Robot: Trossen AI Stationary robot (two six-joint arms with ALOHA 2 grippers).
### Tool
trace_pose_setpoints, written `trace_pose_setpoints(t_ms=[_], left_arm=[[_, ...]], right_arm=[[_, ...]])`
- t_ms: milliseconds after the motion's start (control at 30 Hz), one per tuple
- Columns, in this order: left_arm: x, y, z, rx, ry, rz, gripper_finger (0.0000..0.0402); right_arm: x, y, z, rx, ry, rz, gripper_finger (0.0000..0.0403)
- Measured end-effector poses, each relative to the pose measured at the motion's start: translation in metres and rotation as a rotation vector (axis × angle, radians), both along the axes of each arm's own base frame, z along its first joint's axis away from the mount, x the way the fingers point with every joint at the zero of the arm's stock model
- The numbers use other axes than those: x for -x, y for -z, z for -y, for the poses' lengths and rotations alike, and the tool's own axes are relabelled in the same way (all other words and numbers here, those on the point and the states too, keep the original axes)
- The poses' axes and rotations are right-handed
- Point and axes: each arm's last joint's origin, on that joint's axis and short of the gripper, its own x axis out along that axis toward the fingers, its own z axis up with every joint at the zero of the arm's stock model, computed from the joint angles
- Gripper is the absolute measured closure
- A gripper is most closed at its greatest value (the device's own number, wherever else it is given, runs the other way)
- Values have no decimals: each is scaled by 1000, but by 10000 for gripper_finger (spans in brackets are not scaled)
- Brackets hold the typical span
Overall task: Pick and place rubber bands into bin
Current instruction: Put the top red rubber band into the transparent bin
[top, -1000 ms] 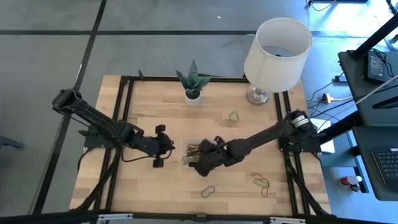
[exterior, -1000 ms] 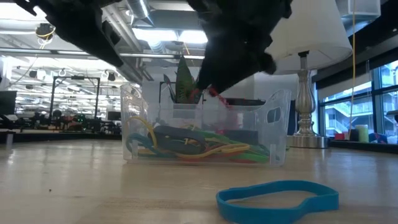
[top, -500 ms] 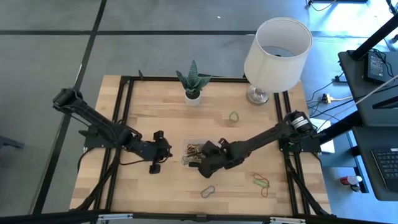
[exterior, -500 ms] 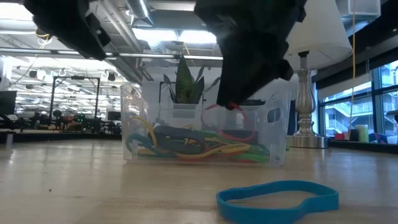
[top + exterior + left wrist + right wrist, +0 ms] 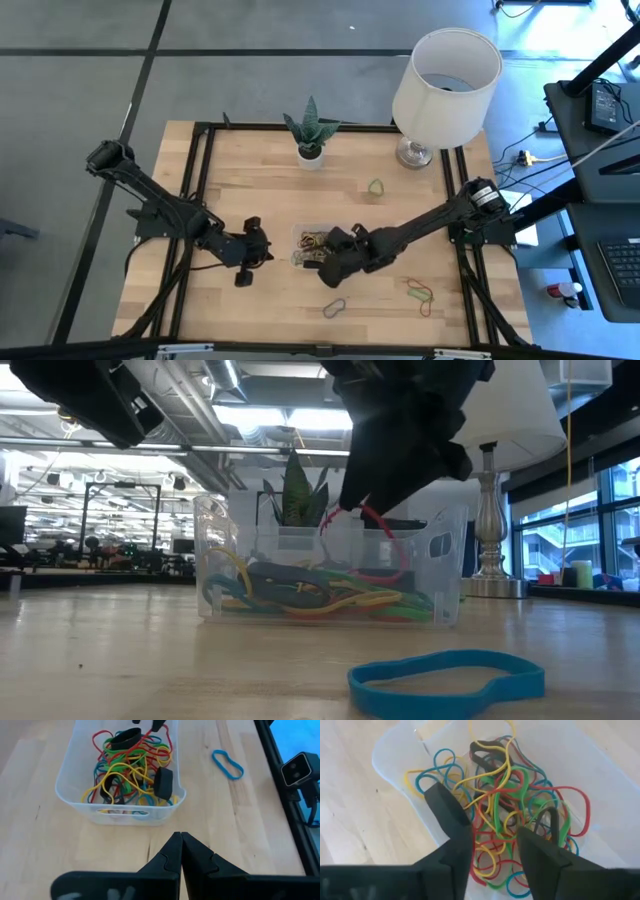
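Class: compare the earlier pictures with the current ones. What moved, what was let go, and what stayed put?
The left gripper, shut, drew back from the bin. The right gripper opened above it; a red band has dropped lower, dangling into the bin. The loose bands on the table, including the blue band, stayed.

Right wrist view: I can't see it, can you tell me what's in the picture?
The right gripper hangs open just above the clear bin, which holds a tangle of red, yellow, green and blue rubber bands. The bin sits on a light wooden table.
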Motion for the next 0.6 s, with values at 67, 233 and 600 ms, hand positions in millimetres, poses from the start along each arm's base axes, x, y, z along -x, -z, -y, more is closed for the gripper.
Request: trace_pose_setpoints(t_ms=[67, 233, 600], left_arm=[[0, 0, 0, 8, -6, 0, 400], [1, 0, 2, 24, -13, -2, 400], [1, 0, 2, 28, -16, -3, 400]], right_arm=[[-1, 0, 2, 0, 3, 0, 230], [-2, 0, 7, 18, -10, -9, 162], [-3, 1, 13, -59, 51, -34, 120]])
